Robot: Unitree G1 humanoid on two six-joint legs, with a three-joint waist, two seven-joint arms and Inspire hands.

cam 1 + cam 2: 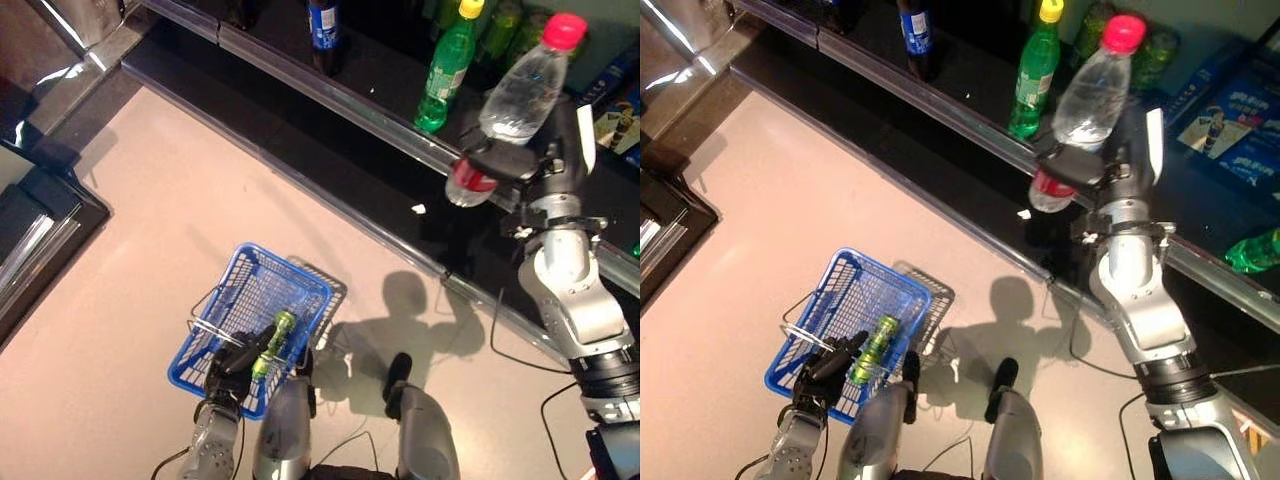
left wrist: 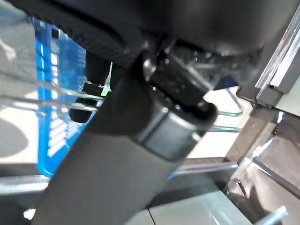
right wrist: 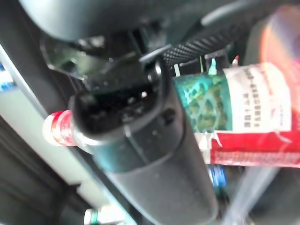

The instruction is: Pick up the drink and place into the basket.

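My right hand (image 1: 520, 160) is shut on a clear bottle (image 1: 515, 95) with a pink cap and a red label, held up and tilted over the dark shelf (image 1: 330, 70) at the upper right. It also shows in the right eye view (image 1: 1090, 100) and, close up by its red label, in the right wrist view (image 3: 253, 122). My left hand (image 1: 232, 362) is shut on the wire handles of the blue basket (image 1: 225, 300), which hangs low at the lower left. A green can (image 1: 275, 345) lies inside the basket.
On the shelf stand a green bottle with a yellow cap (image 1: 447, 65) and a dark bottle with a blue label (image 1: 322, 30). Blue packets (image 1: 1230, 115) and a green bottle lying down (image 1: 1252, 250) are at the right. A dark cabinet (image 1: 35, 225) stands at the left.
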